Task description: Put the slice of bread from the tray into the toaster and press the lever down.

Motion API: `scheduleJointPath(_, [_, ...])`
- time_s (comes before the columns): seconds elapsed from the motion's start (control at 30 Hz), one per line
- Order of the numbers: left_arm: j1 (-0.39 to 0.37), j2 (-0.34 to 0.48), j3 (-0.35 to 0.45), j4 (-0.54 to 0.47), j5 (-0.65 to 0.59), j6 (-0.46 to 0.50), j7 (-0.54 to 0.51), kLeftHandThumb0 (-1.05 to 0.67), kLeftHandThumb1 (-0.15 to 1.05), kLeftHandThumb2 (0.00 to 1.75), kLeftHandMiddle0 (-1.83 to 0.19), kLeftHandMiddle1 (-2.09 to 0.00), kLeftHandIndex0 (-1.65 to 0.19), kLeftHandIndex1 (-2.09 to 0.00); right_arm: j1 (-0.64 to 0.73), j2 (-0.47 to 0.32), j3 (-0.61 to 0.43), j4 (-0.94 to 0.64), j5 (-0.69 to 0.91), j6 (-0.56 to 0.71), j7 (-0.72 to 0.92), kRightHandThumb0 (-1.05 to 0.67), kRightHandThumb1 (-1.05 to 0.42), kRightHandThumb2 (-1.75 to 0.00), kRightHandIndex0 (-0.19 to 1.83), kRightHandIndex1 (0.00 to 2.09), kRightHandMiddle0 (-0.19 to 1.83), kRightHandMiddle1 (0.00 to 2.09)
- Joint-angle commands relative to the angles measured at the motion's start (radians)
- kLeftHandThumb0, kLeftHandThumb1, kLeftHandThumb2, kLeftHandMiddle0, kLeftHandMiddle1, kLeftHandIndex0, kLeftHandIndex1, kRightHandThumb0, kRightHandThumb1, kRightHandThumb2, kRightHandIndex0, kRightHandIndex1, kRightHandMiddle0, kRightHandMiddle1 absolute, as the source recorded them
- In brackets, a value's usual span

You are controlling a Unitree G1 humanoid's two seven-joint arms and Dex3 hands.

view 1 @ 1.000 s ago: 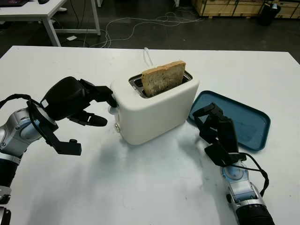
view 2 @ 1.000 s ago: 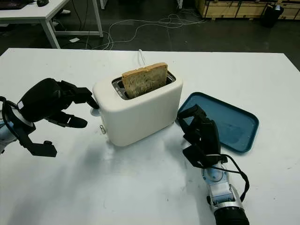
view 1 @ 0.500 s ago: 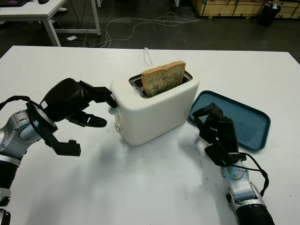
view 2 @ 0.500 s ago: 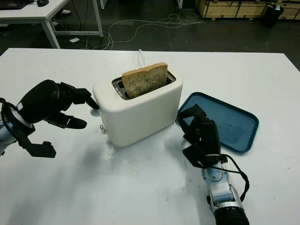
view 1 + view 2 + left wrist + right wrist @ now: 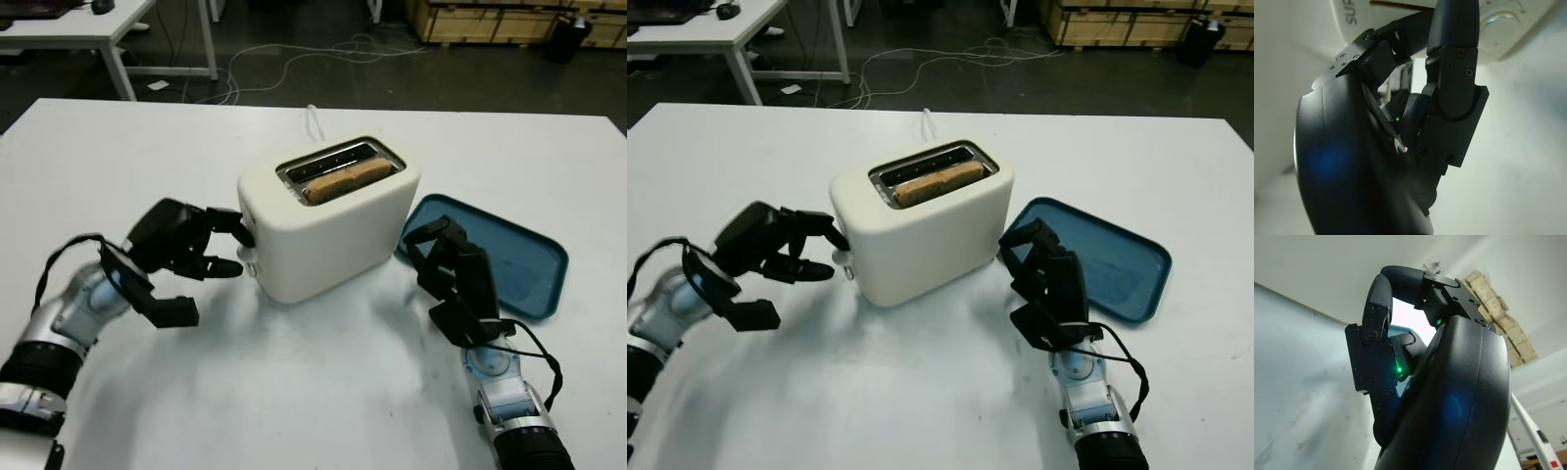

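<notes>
On the white table (image 5: 294, 392), bread (image 5: 338, 180) sits sunk in the toaster (image 5: 328, 225); left robot hand (image 5: 186, 250) curled at its lever, holding nothing.

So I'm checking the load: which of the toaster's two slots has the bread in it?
The slot nearer the robot holds the slice of bread, sunk low in the toaster; the slot behind it shows only bare metal.

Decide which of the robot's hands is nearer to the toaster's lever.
Left. The left hand touches the toaster at its lever end; the right hand sits curled beside the opposite end, before the blue tray.
</notes>
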Motion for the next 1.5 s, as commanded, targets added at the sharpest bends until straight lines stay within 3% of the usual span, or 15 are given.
scheduleJointPath(0.0, [0.133,-0.086,-0.160,0.120,0.168,0.104,-0.049,-0.89,0.92,0.15,-1.19,-1.30,-1.08,-0.15,-0.010,-0.020,-0.011,-0.008,0.010,-0.006,0.013,-0.43,-0.92,-0.47,0.87,1.75,0.53,1.75])
scheduleJointPath(0.1, [0.169,-0.090,-0.165,0.140,0.140,0.097,-0.001,-0.88,0.92,0.14,-1.22,-1.21,-1.09,-0.12,-0.013,-0.025,-0.010,-0.007,0.014,0.000,0.023,-0.44,-0.92,-0.47,0.87,1.75,0.54,1.75])
scheduleJointPath(0.23, [0.186,-0.077,-0.173,0.133,0.129,0.097,0.026,-0.88,0.92,0.15,-1.23,-1.25,-1.11,-0.10,-0.013,-0.024,-0.005,-0.007,0.011,-0.002,0.027,-0.43,-0.92,-0.47,0.87,1.75,0.54,1.75])
scheduleJointPath(0.5, [0.222,-0.045,-0.160,0.045,0.082,0.119,0.004,-0.91,0.92,0.17,-1.22,-1.28,-1.12,-0.09,0.025,-0.029,-0.012,-0.058,0.005,0.012,0.024,-0.45,-0.92,-0.47,0.86,1.75,0.54,1.75])
scheduleJointPath(0.67, [0.227,-0.098,-0.190,0.124,0.117,0.165,0.056,-0.90,0.91,0.13,-1.28,-1.10,-1.15,-0.09,0.049,-0.028,-0.013,-0.081,0.011,0.049,0.044,-0.46,-0.92,-0.46,0.88,1.75,0.54,1.75])
scheduleJointPath(0.83, [0.196,-0.096,-0.179,0.137,0.096,0.168,0.035,-0.88,0.92,0.11,-1.28,-1.13,-1.16,-0.06,0.023,-0.031,-0.012,-0.043,0.008,0.036,0.042,-0.46,-0.92,-0.47,0.88,1.75,0.55,1.75])
scheduleJointPath(0.93, [0.188,-0.084,-0.152,0.093,0.056,0.150,0.013,-0.89,0.92,0.13,-1.25,-1.18,-1.15,-0.05,0.009,-0.032,-0.010,-0.031,0.016,0.019,0.049,-0.45,-0.92,-0.47,0.87,1.75,0.54,1.75])
scheduleJointPath(1.13, [0.175,-0.049,-0.082,-0.028,0.002,0.035,0.080,-0.90,0.92,0.22,-1.22,-1.33,-1.14,-0.04,-0.001,-0.028,-0.008,-0.018,0.008,0.011,0.040,-0.47,-0.92,-0.48,0.88,1.75,0.55,1.75])
scheduleJointPath(1.23, [0.192,-0.070,-0.006,-0.114,-0.072,0.006,0.118,-0.95,0.92,0.38,-1.16,-1.50,-1.14,-0.05,-0.004,-0.029,-0.008,-0.015,0.009,0.004,0.040,-0.46,-0.92,-0.48,0.88,1.75,0.55,1.75])
scheduleJointPath(1.4, [0.201,-0.141,0.136,-0.260,-0.149,0.023,0.176,-0.95,0.92,0.50,-1.01,-1.65,-1.16,-0.11,-0.010,-0.028,-0.007,0.000,0.005,-0.021,0.031,-0.45,-0.92,-0.47,0.87,1.75,0.54,1.75])
scheduleJointPath(1.47, [0.194,-0.181,0.191,-0.299,-0.197,0.052,0.182,-0.94,0.92,0.46,-0.96,-1.73,-1.00,-0.59,-0.013,-0.023,-0.008,0.008,0.013,-0.030,0.029,-0.45,-0.92,-0.47,0.87,1.75,0.55,1.75])
